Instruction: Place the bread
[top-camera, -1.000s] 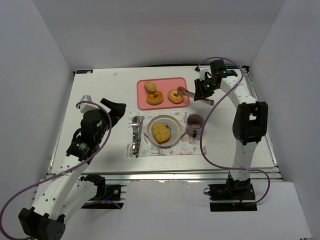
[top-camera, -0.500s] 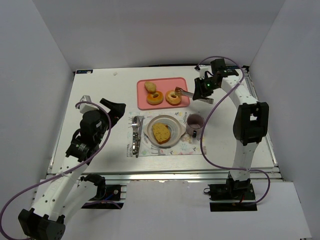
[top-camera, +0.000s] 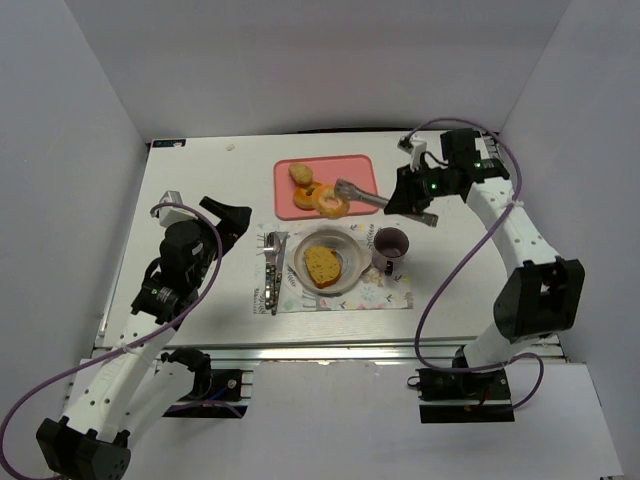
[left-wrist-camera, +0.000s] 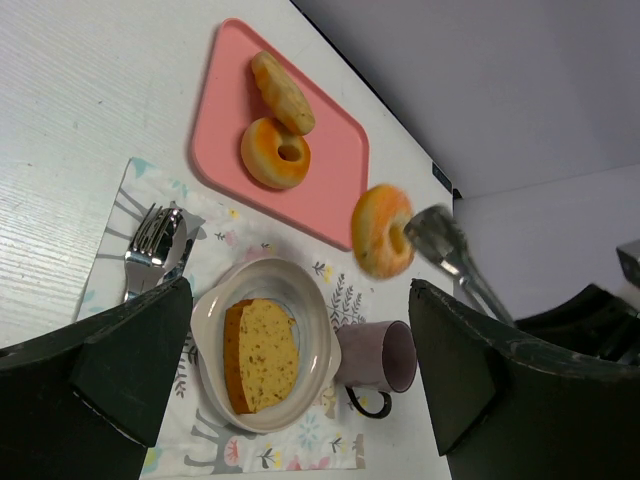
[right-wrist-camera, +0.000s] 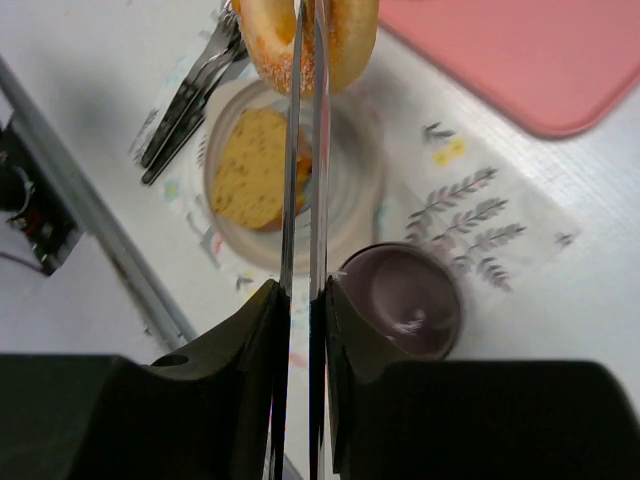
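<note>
White table (top-camera: 200, 180) under white walls carries four bread pieces. One oval roll (left-wrist-camera: 283, 92) and one ring (left-wrist-camera: 276, 153) lie on the single pink tray (left-wrist-camera: 340, 160). One piece (left-wrist-camera: 262, 355) sits in the one bowl (left-wrist-camera: 215, 310). A second ring (left-wrist-camera: 383, 230) is clamped at the tips of metal tongs held by the right pincer (top-camera: 342, 186), in the air by the tray's front edge. One purple mug (left-wrist-camera: 375, 357) stands beside the bowl. Left pincer (top-camera: 232, 216) gapes, grasping nothing.

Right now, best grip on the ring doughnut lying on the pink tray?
Ring doughnut: I'd pinch its wall from straight above, one claw finger in the hole, one outside. It lies flat, hole up. Take the side away from the oval roll beside it.
</note>
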